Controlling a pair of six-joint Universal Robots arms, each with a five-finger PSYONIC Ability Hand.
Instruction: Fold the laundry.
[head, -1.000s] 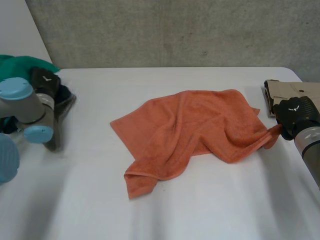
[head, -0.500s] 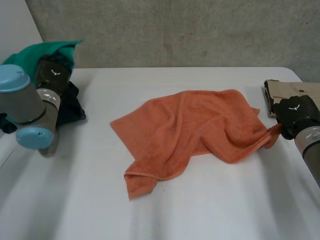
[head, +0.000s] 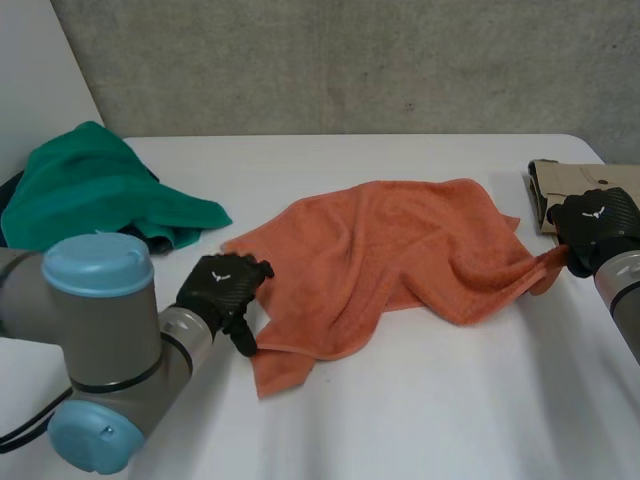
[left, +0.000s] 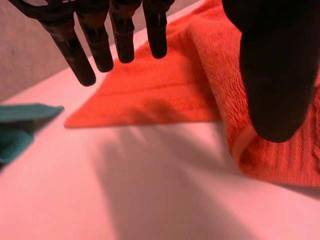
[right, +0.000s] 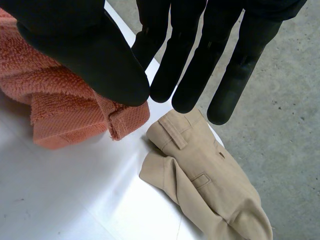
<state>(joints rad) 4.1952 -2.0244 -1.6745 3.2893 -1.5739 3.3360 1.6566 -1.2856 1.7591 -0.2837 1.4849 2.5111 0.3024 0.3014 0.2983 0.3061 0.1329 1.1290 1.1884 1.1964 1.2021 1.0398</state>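
Left hand (head: 222, 290) has swung from the green cloth (head: 90, 190) to the left corner of the towel (head: 400, 250), fingers straight, holding nothing. Right hand (head: 592, 228) pinches the right corner. Towel lies crumpled on the table (head: 430, 420); spreading looks next

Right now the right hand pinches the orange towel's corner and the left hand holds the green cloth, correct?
No. The left hand holds nothing: the left wrist view shows it open at the edge of the orange towel, apart from the green cloth. The rest is right.
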